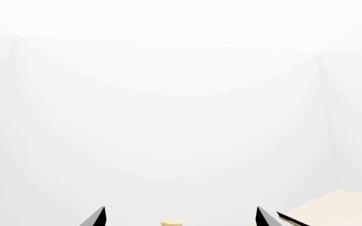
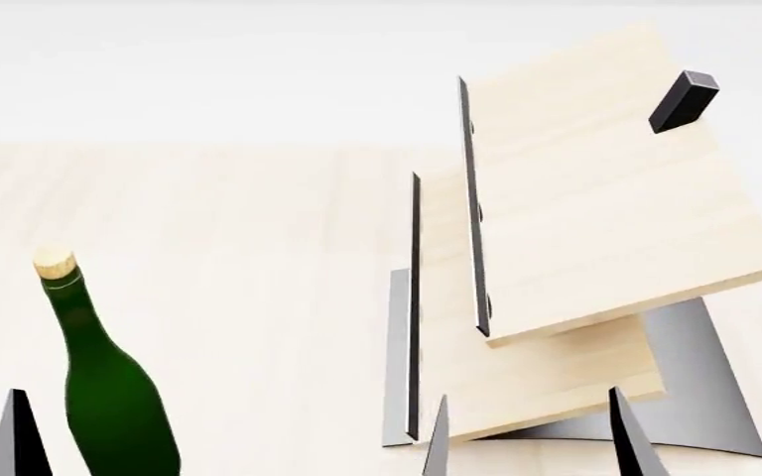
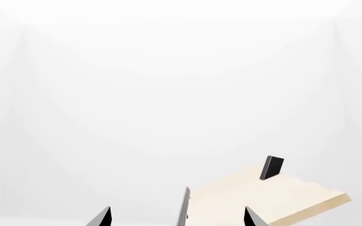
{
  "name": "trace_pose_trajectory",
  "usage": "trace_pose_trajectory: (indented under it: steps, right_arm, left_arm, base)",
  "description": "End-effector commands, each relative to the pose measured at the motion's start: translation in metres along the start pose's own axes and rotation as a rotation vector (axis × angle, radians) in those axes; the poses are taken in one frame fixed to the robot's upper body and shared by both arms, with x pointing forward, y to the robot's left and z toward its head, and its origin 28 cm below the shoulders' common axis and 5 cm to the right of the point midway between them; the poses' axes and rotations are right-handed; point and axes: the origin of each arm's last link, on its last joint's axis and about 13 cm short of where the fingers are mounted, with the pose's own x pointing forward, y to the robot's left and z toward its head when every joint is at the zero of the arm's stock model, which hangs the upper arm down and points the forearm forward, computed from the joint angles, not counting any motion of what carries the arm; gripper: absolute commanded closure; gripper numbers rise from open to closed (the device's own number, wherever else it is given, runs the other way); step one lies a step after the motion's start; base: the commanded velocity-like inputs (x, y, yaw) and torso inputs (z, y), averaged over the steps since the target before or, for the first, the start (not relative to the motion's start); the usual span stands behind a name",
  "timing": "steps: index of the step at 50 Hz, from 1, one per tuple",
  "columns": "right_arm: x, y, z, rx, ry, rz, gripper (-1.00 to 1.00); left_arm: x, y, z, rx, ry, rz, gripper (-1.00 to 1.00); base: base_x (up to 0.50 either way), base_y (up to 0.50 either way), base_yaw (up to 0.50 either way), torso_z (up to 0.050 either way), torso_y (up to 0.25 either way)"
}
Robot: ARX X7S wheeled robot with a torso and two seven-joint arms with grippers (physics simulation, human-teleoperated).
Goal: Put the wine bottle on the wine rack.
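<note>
So the head view is the only one showing most of the wine bottle (image 2: 106, 382), standing upright on the desk (image 2: 235, 248), well to the left of the wine rack (image 2: 593, 238). Left wrist cam just catches its cork. Nothing's on the rack boards. Left gripper (image 1: 181, 217) and right gripper (image 3: 177, 217) both spread wide, holding nothing.
</note>
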Motion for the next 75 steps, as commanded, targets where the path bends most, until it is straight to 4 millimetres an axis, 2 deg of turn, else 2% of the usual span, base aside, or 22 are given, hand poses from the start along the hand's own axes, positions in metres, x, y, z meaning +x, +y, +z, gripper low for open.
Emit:
trace_pose_trajectory:
  steps: [1,4,13,21,32,34,43,47,51,55,56,57,58,61,65,68,75]
  right_arm:
    - [0.0,0.001,-0.002,-0.024,0.01,0.006,-1.0]
    - [0.001,0.003,-0.004,-0.074,-0.012,-0.034,-1.0]
    - [0.002,0.01,-0.001,-0.073,0.009,0.003,-1.0]
    - [0.015,0.014,0.007,-0.043,-0.016,-0.002,-1.0]
    - [0.052,0.015,0.02,-0.026,-0.023,0.048,-1.0]
    - [0.064,0.015,0.021,-0.043,-0.022,0.056,-1.0]
    - [0.093,0.014,0.023,-0.075,-0.022,0.054,-1.0]
    - [0.111,0.012,0.026,-0.101,-0.084,0.115,-1.0]
    - [0.126,0.011,0.027,-0.138,-0.071,0.128,-1.0]
    - [0.141,0.01,0.029,-0.089,0.009,0.13,-1.0]
    - [0.146,0.01,0.028,-0.135,-0.031,0.128,-1.0]
    - [0.148,0.01,0.026,-0.164,0.065,0.126,-1.0]
    - [0.153,0.012,0.029,-0.161,0.002,0.153,-1.0]
    - [0.159,0.012,0.028,-0.193,0.076,0.228,-1.0]
    - [0.165,0.014,0.032,-0.226,0.01,0.268,-1.0]
    - [0.17,0.015,0.037,-0.147,0.039,0.359,-1.0]
    - [0.181,0.011,0.04,0.041,0.28,0.529,-1.0]
  left_arm:
    - [0.0,0.0,0.0,0.0,0.001,0.0,-1.0]
    - [0.0,0.0,-0.001,0.0,0.003,-0.001,-1.0]
    - [0.001,0.001,0.001,-0.001,0.0,0.001,-1.0]
    - [0.0,0.0,0.0,0.0,0.0,-0.002,-1.0]
    - [0.0,0.001,-0.001,-0.002,0.0,0.0,-1.0]
    - [0.0,0.0,0.0,-0.002,0.001,-0.002,-1.0]
    - [0.001,0.001,0.0,0.001,0.0,0.001,-1.0]
    - [0.001,0.002,0.0,0.002,-0.001,0.004,-1.0]
    - [0.001,0.002,0.0,0.002,-0.001,0.005,-1.0]
    - [0.002,0.002,-0.001,0.004,0.0,0.008,-1.0]
    - [0.002,0.002,-0.001,0.004,-0.001,0.008,-1.0]
    - [0.002,0.002,-0.001,0.004,-0.001,0.008,-1.0]
    - [0.002,0.003,-0.001,0.004,-0.001,0.009,-1.0]
    - [0.002,0.003,-0.001,0.005,-0.002,0.011,-1.0]
    - [0.002,0.003,-0.001,0.006,-0.003,0.011,-1.0]
    - [0.002,0.003,-0.001,0.006,-0.002,0.011,-1.0]
    - [0.002,0.003,0.0,0.004,-0.003,0.011,-1.0]
  base:
    - [0.0,0.0,0.0,0.0,0.0]
    - [0.0,0.0,0.0,0.0,0.0]
    - [0.0,0.0,0.0,0.0,0.0]
    - [0.0,0.0,0.0,0.0,0.0]
    - [0.0,0.0,0.0,0.0,0.0]
    - [0.0,0.0,0.0,0.0,0.0]
    - [0.0,0.0,0.0,0.0,0.0]
    - [0.0,0.0,0.0,0.0,0.0]
    - [0.0,0.0,0.0,0.0,0.0]
    - [0.0,0.0,0.0,0.0,0.0]
    - [0.0,0.0,0.0,0.0,0.0]
    - [0.0,0.0,0.0,0.0,0.0]
    - [0.0,0.0,0.0,0.0,0.0]
    - [0.0,0.0,0.0,0.0,0.0]
    - [0.0,0.0,0.0,0.0,0.0]
    - [0.0,0.0,0.0,0.0,0.0]
    - [0.0,0.0,0.0,0.0,0.0]
